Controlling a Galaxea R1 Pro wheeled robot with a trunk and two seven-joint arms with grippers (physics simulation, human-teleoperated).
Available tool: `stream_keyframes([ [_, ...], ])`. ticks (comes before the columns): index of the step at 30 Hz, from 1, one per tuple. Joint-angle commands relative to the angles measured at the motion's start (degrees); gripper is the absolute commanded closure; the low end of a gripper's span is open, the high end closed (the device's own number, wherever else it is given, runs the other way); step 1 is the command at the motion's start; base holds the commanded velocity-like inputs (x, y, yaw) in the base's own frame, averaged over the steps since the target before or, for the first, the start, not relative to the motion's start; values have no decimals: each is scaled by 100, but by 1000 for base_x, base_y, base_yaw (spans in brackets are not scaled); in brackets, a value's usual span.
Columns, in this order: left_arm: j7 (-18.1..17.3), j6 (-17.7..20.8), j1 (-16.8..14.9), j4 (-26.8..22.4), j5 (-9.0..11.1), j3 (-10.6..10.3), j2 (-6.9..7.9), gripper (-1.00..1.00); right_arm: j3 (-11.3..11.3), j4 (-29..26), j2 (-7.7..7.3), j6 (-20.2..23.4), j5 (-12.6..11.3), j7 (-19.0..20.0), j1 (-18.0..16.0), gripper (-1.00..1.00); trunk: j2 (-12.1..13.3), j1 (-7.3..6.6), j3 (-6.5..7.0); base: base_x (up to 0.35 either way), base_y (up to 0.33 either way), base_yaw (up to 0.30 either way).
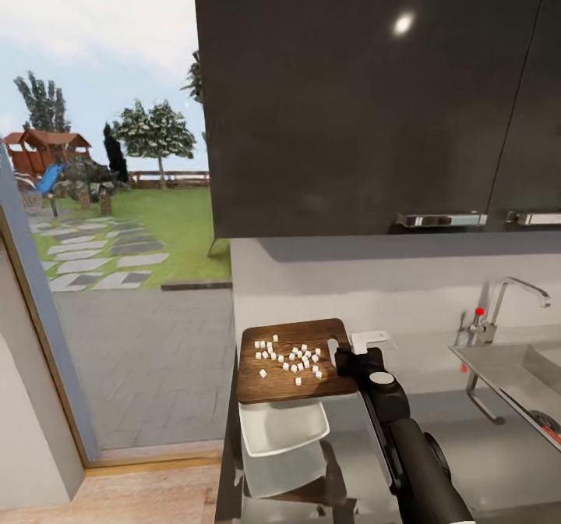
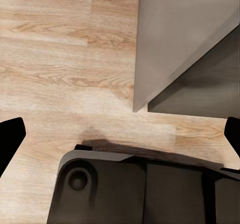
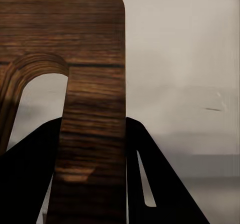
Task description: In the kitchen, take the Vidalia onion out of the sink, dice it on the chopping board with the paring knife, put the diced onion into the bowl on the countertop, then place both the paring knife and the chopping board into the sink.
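**Board held over the bowl by its handle end: watch the tilt**

Nearest you, your right gripper (image 1: 348,352) is clamped on the chopping board (image 1: 292,360), its jaws pinching the strip of wood beside the handle slot; the right wrist view shows that strip running down between the two dark fingers (image 3: 30,174). You are holding from one end, so the load hangs out sideways from the pinch, and the board could twist or slip in the jaws if you turn the wrist quickly.

Just below the board's near edge sits the bowl (image 1: 282,428) on the countertop (image 1: 483,462), partly covered by the board. The diced onion (image 1: 288,356) lies scattered across the board's middle. It looks like the tipping step: tilt toward the bowl, or cubes may roll off the far or left edge, beyond the end of the counter. A steep, sudden tilt may also bounce pieces over the shallow rim.

Your left gripper (image 2: 120,134) hangs over the wooden floor (image 2: 60,59) beside a grey cabinet (image 2: 175,34), jaws spread and empty.

Farthest right is the sink (image 1: 510,368), with its faucet (image 1: 514,294). The paring knife I cannot find
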Motion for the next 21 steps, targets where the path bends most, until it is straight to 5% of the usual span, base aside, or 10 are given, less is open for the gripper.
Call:
stream_keyframes([
  [1,20,-13,2,-4,55,-14,2,-100,9,-3,-1,32,13,-22,-2,100,-3,2,5,0,0,0],
  [21,20,-13,4,-7,55,-14,2,-100,8,22,2,-11,-21,46,-2,100,-3,2,14,0,0,0],
])
